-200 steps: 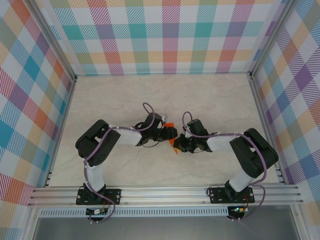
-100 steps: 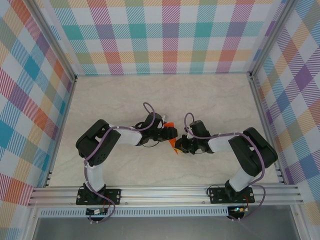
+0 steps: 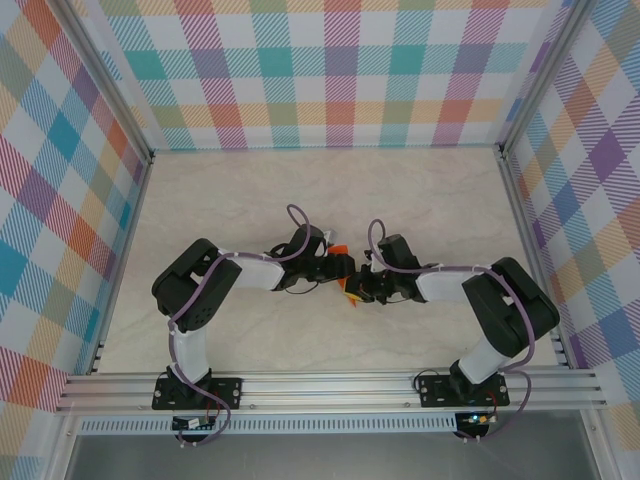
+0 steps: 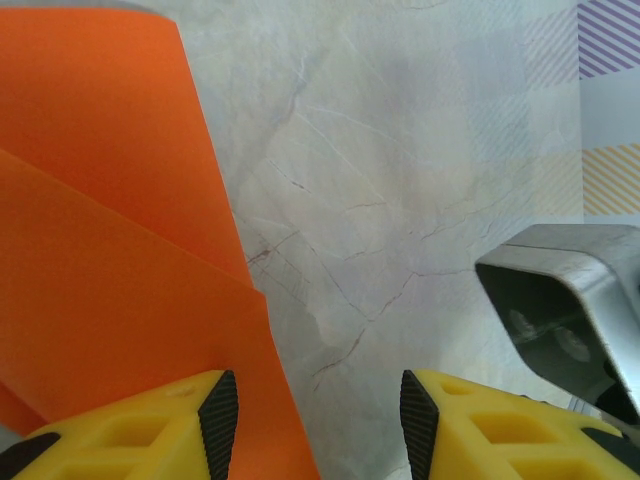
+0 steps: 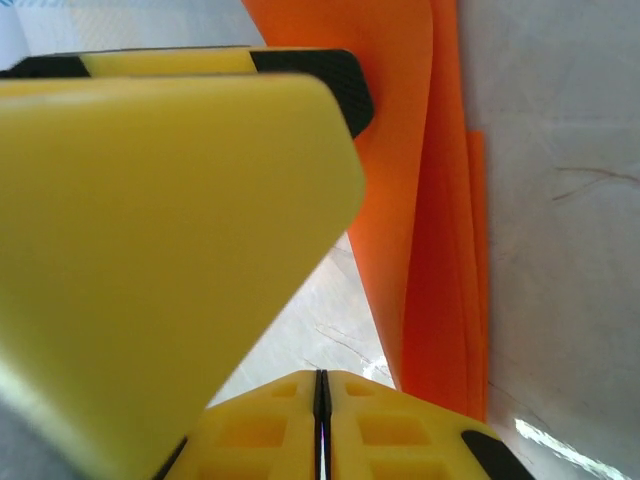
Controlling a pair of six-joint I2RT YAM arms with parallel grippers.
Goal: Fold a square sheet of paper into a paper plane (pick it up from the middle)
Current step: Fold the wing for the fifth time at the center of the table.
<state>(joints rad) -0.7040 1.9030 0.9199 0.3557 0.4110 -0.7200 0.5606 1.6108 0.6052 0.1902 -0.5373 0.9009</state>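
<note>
The square sheet of paper (image 4: 110,250) is bright orange and folded into overlapping layers; it lies on the marble table between both arms. From above only small orange bits (image 3: 340,250) show past the wrists, so any paper plane shape is hidden. My left gripper (image 4: 318,415) is open, its left finger resting over the sheet's edge, paper and bare table in the gap. My right gripper (image 5: 322,380) is shut, pads pressed together with nothing seen between them, just left of the folded paper (image 5: 430,200). In the top view the left gripper (image 3: 338,268) and right gripper (image 3: 358,288) almost meet.
The left gripper's yellow finger (image 5: 170,220) looms close over the right gripper. The right arm's grey wrist housing (image 4: 565,310) sits just right of the left gripper. Checked walls and aluminium rails (image 3: 330,388) enclose the marble table (image 3: 420,200).
The right gripper has edged slightly left toward the left gripper. The left arm and the paper look unmoved.
</note>
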